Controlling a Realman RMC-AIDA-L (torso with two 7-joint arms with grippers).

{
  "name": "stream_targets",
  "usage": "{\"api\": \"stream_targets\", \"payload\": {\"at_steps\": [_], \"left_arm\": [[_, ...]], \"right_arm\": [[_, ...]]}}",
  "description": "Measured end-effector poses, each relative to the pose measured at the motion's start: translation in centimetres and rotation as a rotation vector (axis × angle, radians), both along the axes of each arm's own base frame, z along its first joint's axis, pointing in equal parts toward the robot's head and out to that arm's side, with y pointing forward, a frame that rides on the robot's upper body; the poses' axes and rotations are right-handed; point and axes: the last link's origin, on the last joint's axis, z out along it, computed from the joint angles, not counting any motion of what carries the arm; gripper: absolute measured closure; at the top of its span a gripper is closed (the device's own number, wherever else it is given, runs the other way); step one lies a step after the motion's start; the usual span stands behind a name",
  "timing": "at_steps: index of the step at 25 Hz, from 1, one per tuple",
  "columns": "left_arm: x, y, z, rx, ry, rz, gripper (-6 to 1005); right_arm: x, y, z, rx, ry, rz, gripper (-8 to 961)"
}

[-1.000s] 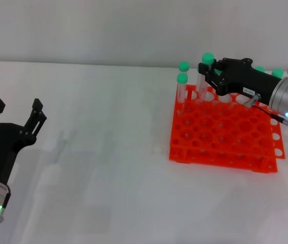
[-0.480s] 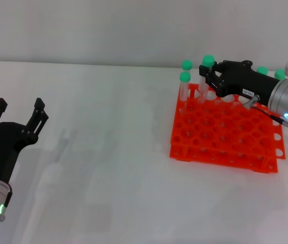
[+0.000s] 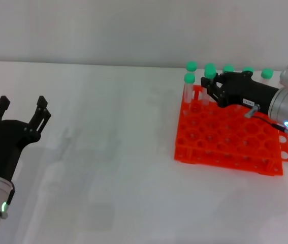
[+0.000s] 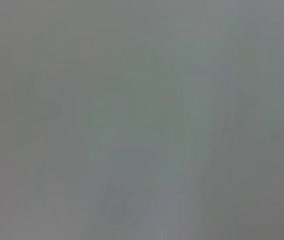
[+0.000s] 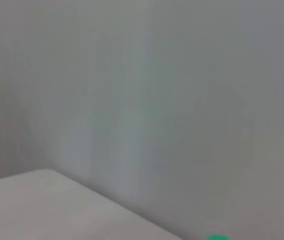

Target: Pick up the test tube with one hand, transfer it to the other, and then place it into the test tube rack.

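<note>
test tube, green-capped, is gripped by the right gripper over the rack at the frame's right. the left gripper is held open at lower left. a neighbouring tube could be knocked if the descent is misaligned.

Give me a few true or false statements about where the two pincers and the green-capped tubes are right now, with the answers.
1. The bright orange-red plastic rack sits on the robot's right side. True.
2. The left pincer holds a tube. False: its prongs are spread and empty, far from the rack.
3. The all-black right pincer is at the rack's second row from the back, at a slim clear tube with a round green cap. True.
4. All green-capped tubes lie flat on the white table. False: they stand upright in the rack.
</note>
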Motion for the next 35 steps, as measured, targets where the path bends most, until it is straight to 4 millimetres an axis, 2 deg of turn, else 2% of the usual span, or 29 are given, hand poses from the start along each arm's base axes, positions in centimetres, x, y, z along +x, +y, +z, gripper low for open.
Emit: {"api": "stream_targets", "payload": {"at_steps": [8, 14, 18, 26, 31, 35], "left_arm": [[0.5, 0.5, 0.0, -0.001, 0.001, -0.018, 120], [0.5, 0.6, 0.0, 0.000, 0.002, -0.020, 119], [0.4, 0.6, 0.1, 0.001, 0.003, -0.016, 119], [0.5, 1.1, 0.3, -0.005, -0.019, -0.024, 119], [0.5, 1.5, 0.4, -0.009, -0.009, -0.027, 119], [0.6, 1.6, 0.4, -0.011, -0.008, -0.028, 119]], "right_arm": [[0.5, -0.1, -0.5, -0.015, -0.026, -0.026, 743], [1.2, -0.5, -0.4, -0.021, -0.008, -0.050, 529], [2.0, -1.4, -0.1, -0.024, 0.025, -0.051, 457], [6.3, -5.1, 2.8, 0.083, 0.128, -0.065, 332], [10.2, -7.2, 5.2, 0.314, 0.126, -0.127, 310], [12.4, -7.9, 6.7, 0.451, 0.123, -0.211, 289]]}}
